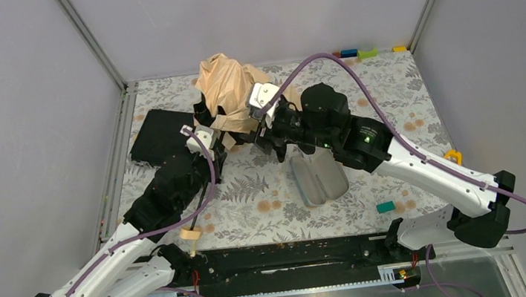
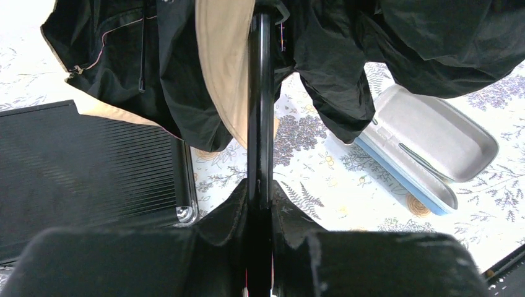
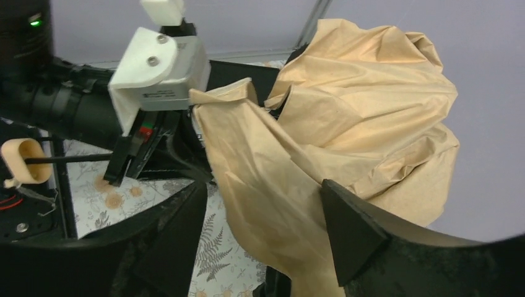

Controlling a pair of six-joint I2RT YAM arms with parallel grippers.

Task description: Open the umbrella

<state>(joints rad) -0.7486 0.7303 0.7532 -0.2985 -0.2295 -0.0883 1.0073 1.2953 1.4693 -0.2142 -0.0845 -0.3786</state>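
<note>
**Q:** Entry one, left claw [image 2: 260, 193]: what condition is recorded?

**A:** Clamped on the shaft [image 2: 260, 93], which is pinched between both fingers. By this grip the umbrella [image 1: 226, 82] is held tilted. Its bunched canopy is toward the far side of the table [image 1: 388, 89], and the knob [image 1: 190, 234] is down by the arm bases.

**Q:** Entry two, right claw [image 3: 263, 192]?

**A:** Fingers apart, placed either side of a hanging fold of canopy. No pinch is shown yet.

**Q:** How is the step judged best done?

**A:** The shaft should be gripped firmly by the left claw as an anchor. The canopy should be driven away from the knob, along the line of the shaft and not across it, since so thin a rod could likely be bent. A hold on something rigid under the cloth would be preferred. Loose fabric alone is likely to slide or stretch without the ribs being spread. No such rigid part can be made out here.

**Q:** Materials and shapes to be listed?

**A:**
- **Canopy:** peach-tan cloth, matte, heavily creased and gathered in a lump. The black underside hangs in limp lobes.
- **Shaft:** thin, dark, glossy and straight.
- **Knob:** small, cream and rounded.
- **Black case [image 2: 80, 161]:** flat, rectangular and finely ribbed, lying beside the umbrella.
- **Grey sleeve [image 2: 433, 142]:** oblong with rounded ends and a blue edge, lying apart on the table.
- **Table covering:** pale, printed with ferns and flowers.
</note>
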